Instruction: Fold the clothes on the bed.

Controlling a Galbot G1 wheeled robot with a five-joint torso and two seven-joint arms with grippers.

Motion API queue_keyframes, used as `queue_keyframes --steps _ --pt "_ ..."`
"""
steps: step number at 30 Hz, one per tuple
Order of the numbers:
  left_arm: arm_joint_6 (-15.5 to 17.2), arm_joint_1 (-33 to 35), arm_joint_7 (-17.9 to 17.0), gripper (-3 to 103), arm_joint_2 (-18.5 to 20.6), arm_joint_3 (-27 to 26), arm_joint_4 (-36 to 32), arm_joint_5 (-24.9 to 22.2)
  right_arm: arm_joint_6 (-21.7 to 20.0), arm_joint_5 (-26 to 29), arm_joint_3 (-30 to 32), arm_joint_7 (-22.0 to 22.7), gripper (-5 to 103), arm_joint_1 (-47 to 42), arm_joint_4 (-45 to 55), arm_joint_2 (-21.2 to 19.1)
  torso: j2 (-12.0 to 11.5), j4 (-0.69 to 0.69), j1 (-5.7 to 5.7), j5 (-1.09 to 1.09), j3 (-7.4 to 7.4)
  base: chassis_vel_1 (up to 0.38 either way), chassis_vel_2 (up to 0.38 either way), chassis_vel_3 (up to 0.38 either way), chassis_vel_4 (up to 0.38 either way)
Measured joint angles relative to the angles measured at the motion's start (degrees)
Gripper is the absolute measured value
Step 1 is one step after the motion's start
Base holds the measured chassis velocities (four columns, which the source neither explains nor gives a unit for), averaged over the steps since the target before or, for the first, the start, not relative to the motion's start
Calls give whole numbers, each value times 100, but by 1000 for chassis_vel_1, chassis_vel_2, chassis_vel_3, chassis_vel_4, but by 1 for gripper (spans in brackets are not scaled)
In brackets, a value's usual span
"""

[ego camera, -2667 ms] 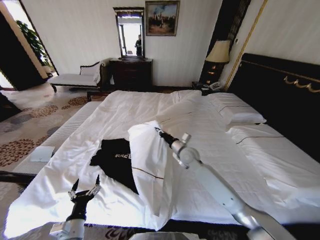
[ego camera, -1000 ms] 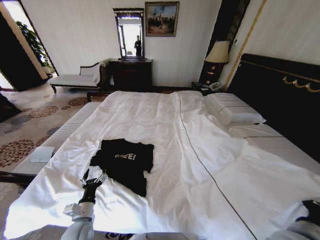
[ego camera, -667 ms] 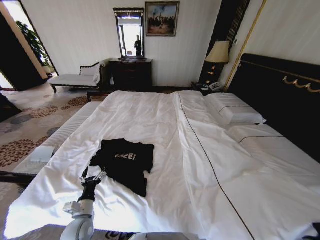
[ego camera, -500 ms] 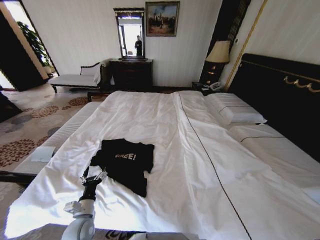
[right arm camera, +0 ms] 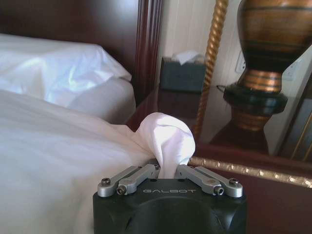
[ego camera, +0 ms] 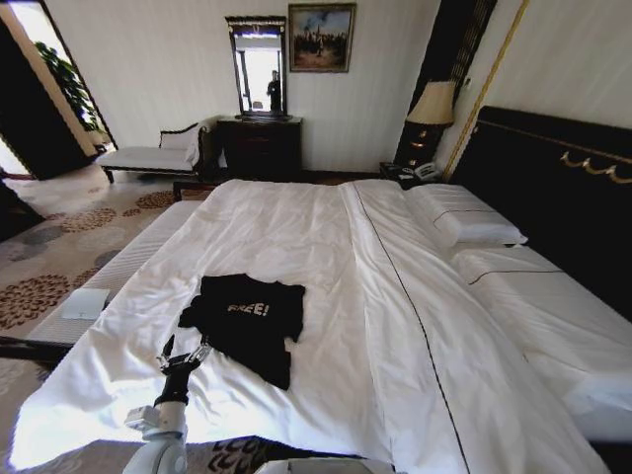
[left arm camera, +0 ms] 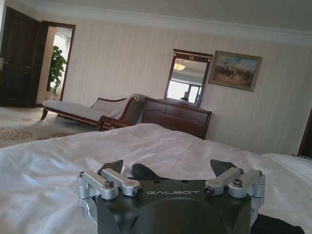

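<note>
1. Left gripper (ego camera: 184,357) at the bed's (ego camera: 326,227) near edge, fingers spread, just short of the black T-shirt's (ego camera: 247,321) hem.
2. T-shirt lies flat on the white duvet (ego camera: 415,326), "FREE!" face up.
3. Right gripper (right arm camera: 167,170) pinched onto a duvet corner (right arm camera: 165,139) beside the nightstand lamp (right arm camera: 265,58).

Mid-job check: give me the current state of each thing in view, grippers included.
black T-shirt: lying unfolded and rumpled on the duvet, "FREE!" lettering up.
white duvet: spread over the bed, one corner bunched in the right gripper.
left gripper: open, by the shirt's near edge, holding nothing.
right gripper: shut on the duvet corner, near the nightstand.
lamp: standing upright on the nightstand.
</note>
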Motion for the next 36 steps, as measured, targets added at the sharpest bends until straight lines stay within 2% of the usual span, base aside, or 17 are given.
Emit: queue_keyframes --steps 7,9,11,14,15,16,17,19,21,22,25,26,29,30,32,35,36 --pt "-1 86 -24 100 -73 -21 -7 73 183 -54 -63 -102 2 384 -954 -228 0 3 0 2 0 0 0 0 0" --pt "-2 102 -28 100 -112 -19 -25 125 181 -50 -72 -78 1 396 -946 -255 0 -6 0 2 0 0 0 0 0" --pt "-2 102 -28 100 -126 -19 -26 145 163 -34 -71 -46 7 349 -848 -257 0 -12 0 3 1 0 0 0 0" --pt "-2 97 -28 100 -163 -17 -13 198 19 189 -19 77 22 53 -35 -259 1 -13 -1 3 0 0 0 0 0" --pt "-2 96 -31 100 -175 -19 7 204 -98 579 35 145 27 -83 428 -259 1 -8 -1 1 0 0 0 0 0" --pt "-2 96 -31 100 -175 -19 7 204 -98 579 35 145 27 -83 428 -259 1 -8 -1 1 0 0 0 0 0" --pt "-2 94 -34 100 -180 -21 22 209 -243 1054 101 261 27 -186 825 -262 1 -5 -1 0 1 0 0 0 0" --pt "-2 86 -38 100 -195 -25 57 223 -492 1710 290 499 39 -313 1529 -265 0 -5 -1 2 1 0 0 0 0" --pt "-2 84 -39 100 -199 -25 67 227 -537 1790 352 545 39 -338 1714 -263 0 -4 -1 0 1 0 0 0 0" --pt "-1 79 -41 100 -207 -26 91 238 -605 1841 488 600 44 -394 2103 -262 0 -4 0 0 1 0 0 0 0" --pt "1 72 -45 100 -224 -30 130 245 -692 1345 837 558 61 -401 2674 -294 1 -4 -1 -1 1 0 0 0 0" --pt "1 72 -45 100 -224 -30 130 245 -692 1345 837 558 61 -401 2674 -294 1 -4 -1 -1 1 0 0 0 0" --pt "20 90 -52 100 -230 -36 122 244 -596 610 990 241 77 -277 2710 -424 1 -3 -1 2 1 0 0 0 0" --pt "25 101 -53 100 -230 -47 103 243 -544 504 1031 119 77 -226 2699 -468 0 -3 -1 2 1 0 0 0 0" --pt "32 113 -57 100 -228 -63 82 241 -501 449 1059 3 83 -186 2699 -506 0 -2 -1 2 1 0 0 0 0" --pt "108 199 -85 100 -198 -102 -65 147 -405 464 973 -459 97 -111 2885 -582 0 -3 0 1 1 0 0 0 0" --pt "108 199 -85 100 -198 -102 -65 147 -405 464 973 -459 97 -111 2885 -582 0 -3 0 1 1 0 0 0 0"
